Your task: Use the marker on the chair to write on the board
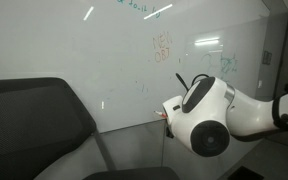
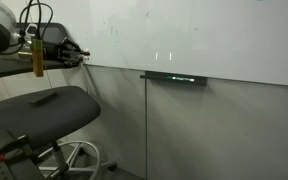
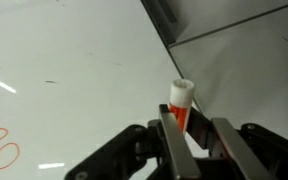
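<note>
Jaws: gripper (image 3: pixel 187 128) pinches an orange marker (image 3: pixel 181 104); the fingers (image 3: pixel 170 146) press on the barrel from both sides.
Marker: off the chair and upright in the grip in the wrist view, with its white end sticking out beyond the fingertips.
Marker end: lies right at the line where the white surface meets a grey panel; contact with either cannot be told.
Board: the board (image 3: pixel 74 60) fills the left of the wrist view, glossy, with orange scribbles in the lower left corner.
Board marks: orange scribbles (image 1: pixel 162 47) in the middle, faint green ones to their right, and blue ones at the top edge in an exterior view.
Arm: the white arm (image 1: pixel 212 112) enters from the right, its rounded wrist housing close to the board's lower edge.
Obstruction: that housing covers the jaws but not the marker's end in this exterior view.
Chair: the chair (image 1: pixel 34 118) stands near the arm, apart from it, with its dark backrest in front of the board; its seat (image 2: pixel 46 106) lies below the gripper in an exterior view.
Ledge: a dark strip (image 2: pixel 174 77) with a green glint sits on the board's bottom edge, well apart from the gripper.
Wall: a grey panel (image 2: pixel 224 130) lies under the board.
Other: a yellowish block is attached to the arm's wrist; what it is cannot be told.
</note>
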